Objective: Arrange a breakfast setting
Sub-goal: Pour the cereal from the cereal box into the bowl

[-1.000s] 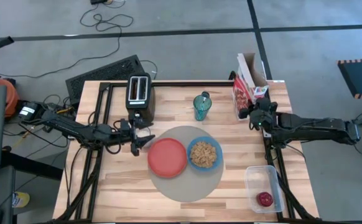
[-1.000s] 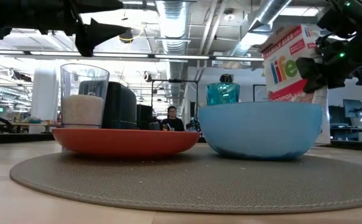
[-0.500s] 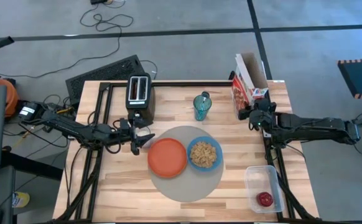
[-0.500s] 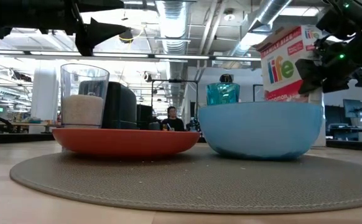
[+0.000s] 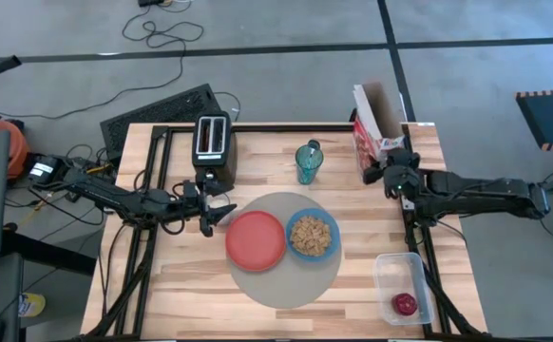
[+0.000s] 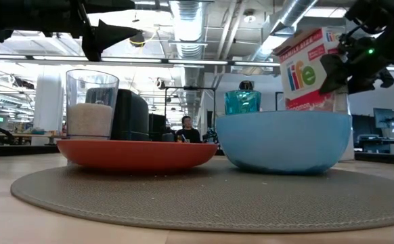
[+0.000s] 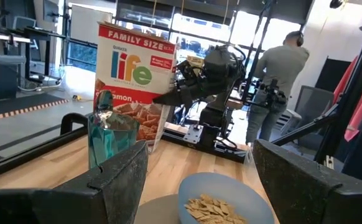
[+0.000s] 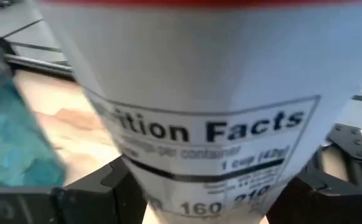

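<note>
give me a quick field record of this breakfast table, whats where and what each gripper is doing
mat: round grey-beige mat at table centre
plate: red-orange plate on the mat, empty
bowl: blue bowl beside the plate on the mat, holds cereal
tumbler: teal tumbler behind the mat
cereal box: cereal box upright at the far right corner, top open
toaster: black toaster at far left
fruit: small red fruit in a clear container, near right
left gripper: left gripper open, hovering left of the plate
right gripper: right gripper open, at the box's side
</note>
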You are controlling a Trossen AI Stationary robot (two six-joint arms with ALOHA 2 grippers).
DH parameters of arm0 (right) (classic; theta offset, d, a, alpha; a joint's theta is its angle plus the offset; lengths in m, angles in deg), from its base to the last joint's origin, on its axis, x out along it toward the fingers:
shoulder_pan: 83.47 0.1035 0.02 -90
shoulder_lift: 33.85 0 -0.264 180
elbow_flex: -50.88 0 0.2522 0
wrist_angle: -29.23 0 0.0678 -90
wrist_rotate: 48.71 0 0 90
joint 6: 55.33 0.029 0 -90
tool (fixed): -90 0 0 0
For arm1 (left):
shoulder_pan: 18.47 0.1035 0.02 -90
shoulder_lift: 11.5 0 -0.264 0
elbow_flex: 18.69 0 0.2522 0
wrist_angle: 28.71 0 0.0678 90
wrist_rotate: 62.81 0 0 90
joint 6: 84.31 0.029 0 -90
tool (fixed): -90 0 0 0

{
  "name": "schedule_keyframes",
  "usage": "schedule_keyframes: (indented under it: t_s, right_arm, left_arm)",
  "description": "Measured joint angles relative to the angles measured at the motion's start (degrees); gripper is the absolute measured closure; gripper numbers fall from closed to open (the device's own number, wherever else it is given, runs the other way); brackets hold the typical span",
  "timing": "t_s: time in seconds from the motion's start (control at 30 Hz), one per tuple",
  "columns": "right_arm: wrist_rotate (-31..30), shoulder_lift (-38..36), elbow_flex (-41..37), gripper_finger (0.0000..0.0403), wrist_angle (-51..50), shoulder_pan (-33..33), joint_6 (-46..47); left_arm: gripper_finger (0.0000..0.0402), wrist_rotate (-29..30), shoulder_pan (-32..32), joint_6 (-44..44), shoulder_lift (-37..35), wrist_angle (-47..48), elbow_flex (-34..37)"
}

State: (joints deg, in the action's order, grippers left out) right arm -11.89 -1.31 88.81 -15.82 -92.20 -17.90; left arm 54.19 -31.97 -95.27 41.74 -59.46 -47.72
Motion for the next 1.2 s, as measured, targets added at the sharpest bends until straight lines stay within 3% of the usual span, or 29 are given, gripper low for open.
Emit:
schedule_keyframes:
  t_s: [0.6, 0.83, 1.2]
  right_arm:
    - [2.6, 0.0, 0.6, 0.0126, -0.5, 2.4, 0.0]
    - [7.3, -0.6, 0.6, 0.0126, -0.7, 2.4, 0.0]
    - [5.2, -3.6, 0.6, 0.0126, -0.8, 0.4, -4.3]
  left_arm:
    - [0.0125, 0.0, 0.0, 0.6, 0.0, 0.1, 0.0]
    - [0.0125, 0.0, 0.0, 0.6, 0.0, 0.1, 0.0]
    - [0.0125, 0.0, 0.0, 0.8, 0.0, 0.1, 0.0]
